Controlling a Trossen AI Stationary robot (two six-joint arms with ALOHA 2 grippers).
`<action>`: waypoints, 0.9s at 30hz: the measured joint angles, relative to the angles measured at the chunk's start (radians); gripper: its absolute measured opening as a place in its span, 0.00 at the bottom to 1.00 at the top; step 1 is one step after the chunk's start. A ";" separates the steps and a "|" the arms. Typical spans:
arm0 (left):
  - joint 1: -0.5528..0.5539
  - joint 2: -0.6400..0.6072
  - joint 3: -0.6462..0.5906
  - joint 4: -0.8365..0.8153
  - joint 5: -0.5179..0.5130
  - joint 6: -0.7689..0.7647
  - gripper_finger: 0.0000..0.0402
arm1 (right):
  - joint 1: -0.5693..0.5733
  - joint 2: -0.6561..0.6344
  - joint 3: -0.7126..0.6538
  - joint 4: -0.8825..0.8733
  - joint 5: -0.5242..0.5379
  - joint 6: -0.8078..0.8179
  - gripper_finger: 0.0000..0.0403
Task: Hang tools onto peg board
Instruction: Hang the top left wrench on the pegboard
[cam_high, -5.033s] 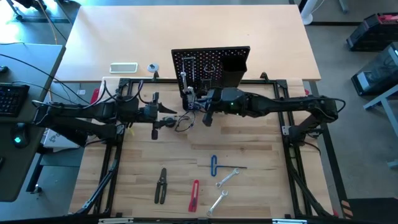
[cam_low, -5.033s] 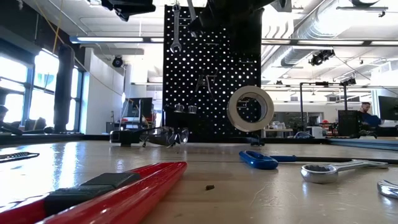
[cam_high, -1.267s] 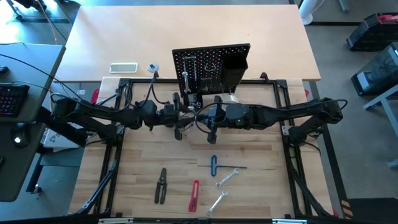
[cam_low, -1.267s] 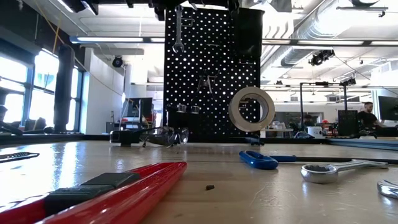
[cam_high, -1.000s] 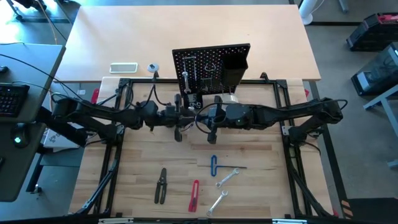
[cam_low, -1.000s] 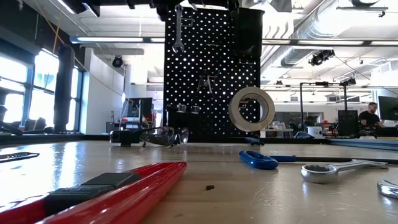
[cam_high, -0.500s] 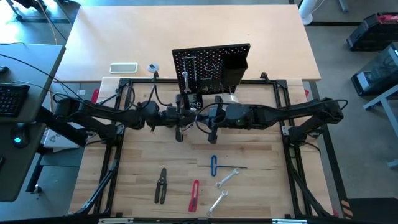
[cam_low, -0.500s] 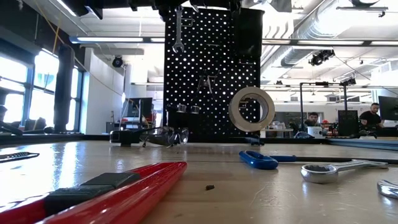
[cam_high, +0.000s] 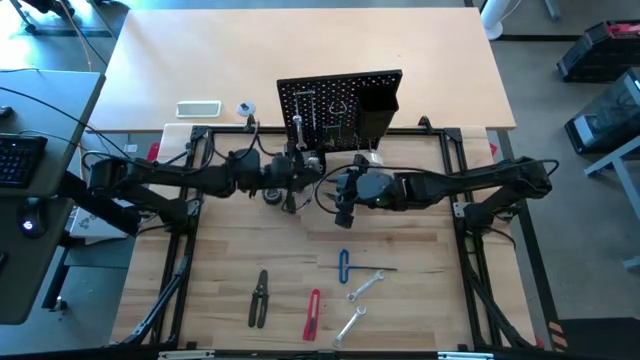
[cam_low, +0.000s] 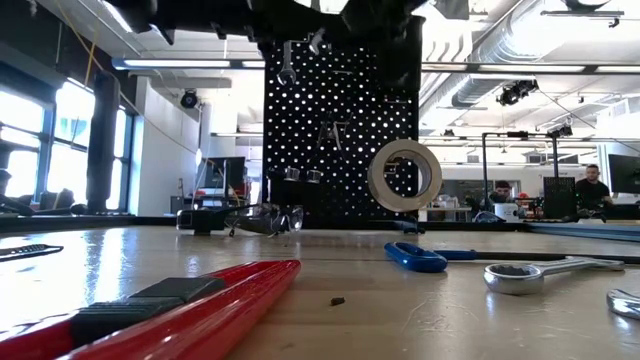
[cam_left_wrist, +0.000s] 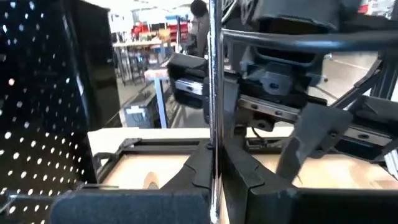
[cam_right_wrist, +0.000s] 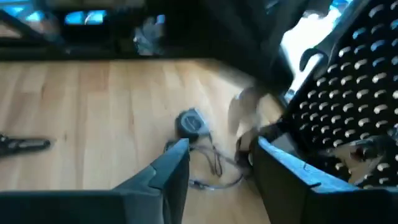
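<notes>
- Left gripper (cam_left_wrist: 214, 171): closed on a thin, bright metal shaft (cam_left_wrist: 212, 81), held upright between the fingers; judged a wrench or hex key, as its ends are cut off.
- Right gripper (cam_right_wrist: 217, 168): fingers apart, nothing between them; it hangs over the bench (cam_high: 400, 260) just in front of the peg board (cam_high: 340, 100).
- Handling: the shaft is judged rigid, light and slick; a grip near mid-length leaves the end free for a hook, but it may pivot in the pads.
- On the bench lie the black-handled pliers (cam_high: 259, 298), the red-handled cutter (cam_high: 313, 313), the blue-handled tool (cam_high: 344, 266) and two silver wrenches (cam_high: 364, 286).
- A wrench (cam_low: 286, 60) and the pale tape roll (cam_low: 404, 175) hang on the board.
- Hidden: in the low view both arms mask the board's top edge, so the hook and tool tip cannot be related.
</notes>
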 joint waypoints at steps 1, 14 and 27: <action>0.009 0.000 0.010 -0.014 -0.027 0.005 0.00 | 0.001 0.000 -0.001 -0.014 -0.039 0.001 0.41; 0.113 -0.003 0.061 -0.110 0.007 -0.023 0.00 | 0.082 0.001 -0.002 -0.019 -0.042 -0.036 0.43; 0.119 -0.003 0.061 -0.115 0.012 -0.044 0.00 | 0.081 0.001 -0.002 -0.016 -0.033 -0.036 0.43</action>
